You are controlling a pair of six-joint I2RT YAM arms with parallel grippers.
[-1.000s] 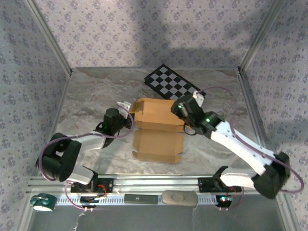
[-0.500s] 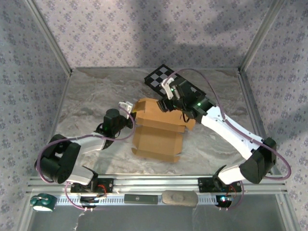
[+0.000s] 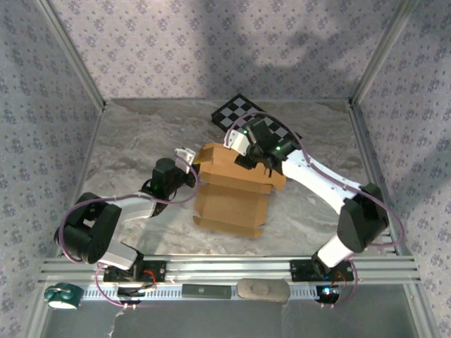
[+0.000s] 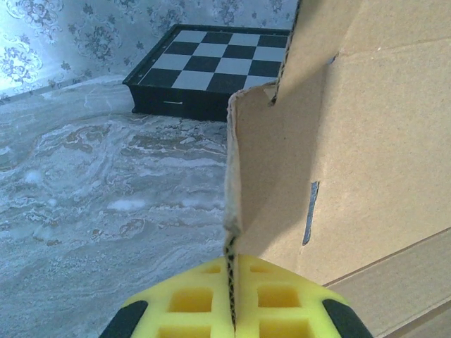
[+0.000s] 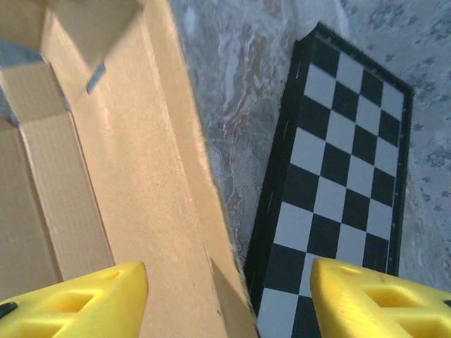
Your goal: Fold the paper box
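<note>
- The table (image 3: 127, 141) has a marbled grey top, with patterned walls on its left, far and right sides.
- The paper box (image 3: 231, 204) sits near the middle of the table, partly folded. A flat panel lies toward the near side. The raised walls and flaps stand at the far side, between the two grippers.
- The checkered board (image 3: 239, 111) lies flat just beyond the box, at the far right. In the right wrist view the board (image 5: 338, 190) is beside the box's far edge (image 5: 113, 176).
- The right gripper (image 3: 243, 141) hangs over the middle of the box's far edge. Its yellow fingers are spread wide (image 5: 229, 296), one above cardboard and the other above the board.
- The left gripper (image 3: 184, 156) is at the box's far left corner. Its yellow pads (image 4: 232, 296) are pressed together on the thin edge of an upright flap (image 4: 366, 141).
</note>
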